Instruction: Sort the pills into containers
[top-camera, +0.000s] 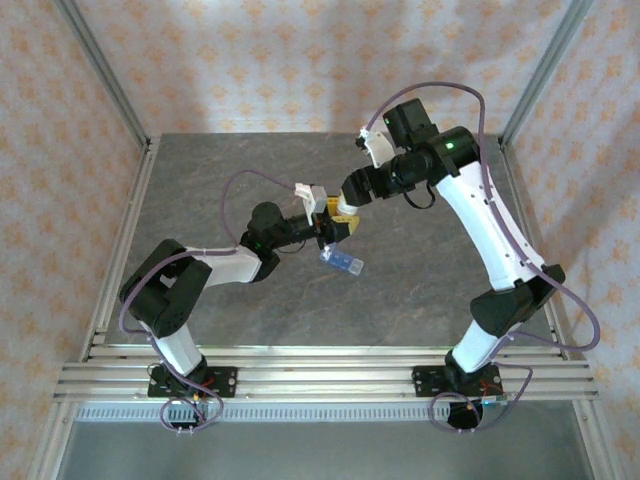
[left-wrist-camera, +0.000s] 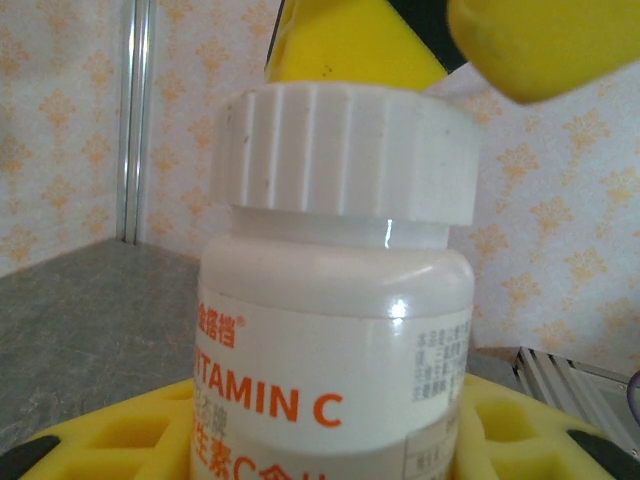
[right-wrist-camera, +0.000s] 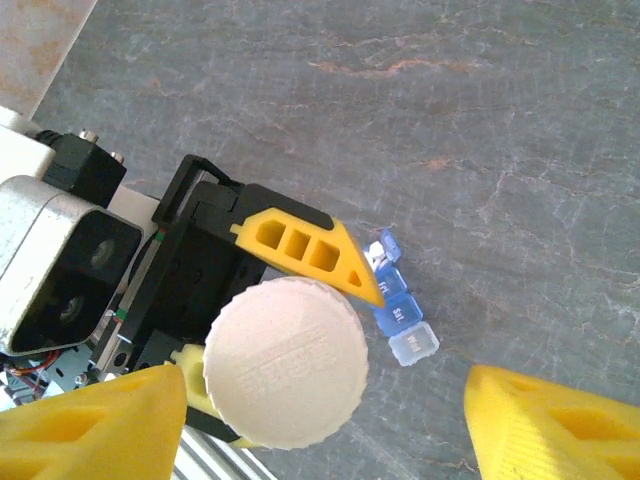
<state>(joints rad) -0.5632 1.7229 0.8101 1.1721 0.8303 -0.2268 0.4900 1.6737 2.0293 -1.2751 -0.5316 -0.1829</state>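
- The blue pill box (right-wrist-camera: 400, 308) lies flat on the grey table (right-wrist-camera: 500, 120), just beside the bottle; I can't tell what's inside it.
- The white vitamin C bottle (left-wrist-camera: 330, 330) stands upright with its ribbed cap (right-wrist-camera: 285, 362) on, clamped in the left end effector (top-camera: 332, 228).
- The left arm reaches in to the centre.
- The right arm arches over, and the right end effector (right-wrist-camera: 328, 400) points down with its jaws spread wide either side of the cap.
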